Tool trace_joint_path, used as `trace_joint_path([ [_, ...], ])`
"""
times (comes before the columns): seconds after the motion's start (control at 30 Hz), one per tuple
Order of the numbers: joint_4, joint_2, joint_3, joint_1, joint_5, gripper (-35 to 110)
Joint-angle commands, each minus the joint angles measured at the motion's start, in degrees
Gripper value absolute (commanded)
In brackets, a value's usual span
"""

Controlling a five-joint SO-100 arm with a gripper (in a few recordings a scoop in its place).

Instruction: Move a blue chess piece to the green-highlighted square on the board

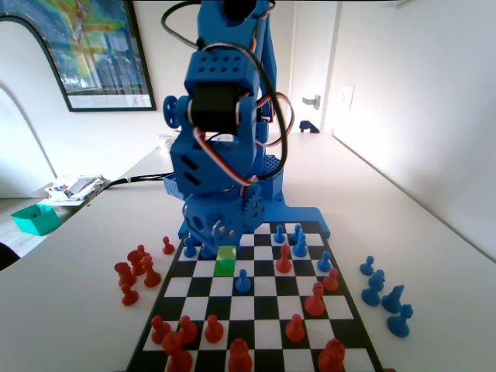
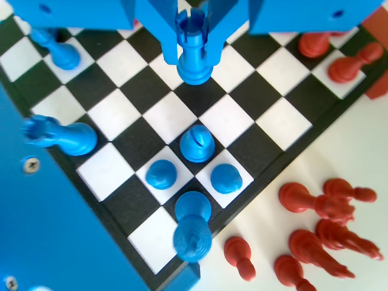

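Gripper (image 2: 195,36) low over the board (image 2: 285,124), jaws clamped on a blue rook (image 2: 194,51). Blue chess piece (image 2: 161,174) sits below it in wrist view. Green-highlighted square (image 1: 225,260) under gripper, with the blue rook at it.

In the wrist view the end effector (image 2: 194,36) is cut off by the top edge, but its jaws can be seen closed on the rook. In the fixed view the blue arm (image 1: 221,155) hides the board (image 1: 256,310) squares behind it.
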Motion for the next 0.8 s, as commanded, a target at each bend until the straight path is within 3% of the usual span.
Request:
trace_joint_path([
  [0.0,-1.1,0.6,-1.8,0.4,0.0,1],
  [0.77,-11.8,0.8,5.0,1.9,-2.2,18],
])
